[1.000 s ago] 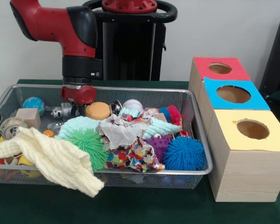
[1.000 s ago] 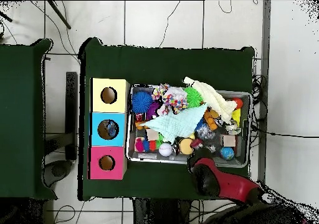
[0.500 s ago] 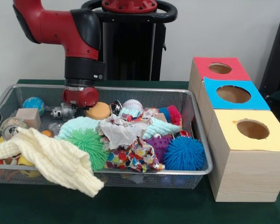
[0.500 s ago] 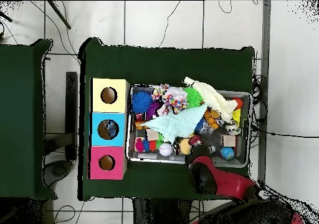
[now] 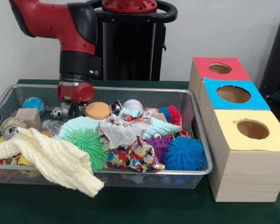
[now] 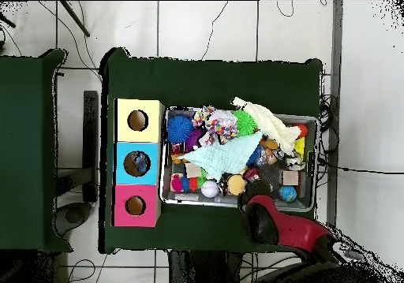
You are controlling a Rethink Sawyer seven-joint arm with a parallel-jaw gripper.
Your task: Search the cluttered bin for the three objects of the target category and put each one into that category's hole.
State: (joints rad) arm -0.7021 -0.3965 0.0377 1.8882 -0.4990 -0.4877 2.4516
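Green tabletop is occupied by a wire-mesh bin; gripper state cannot be determined, fingers hidden behind clutter.

My wire bin brims with toys and cloths; beside it stand red, blue and yellow holes.

Two cameras: low front, high overhead

Front view sits close above table height, facing the arm across the wire bin and three boxes. Overhead looks straight down from far up, taking in whole table and floor; both share bin and boxes, turned half round.
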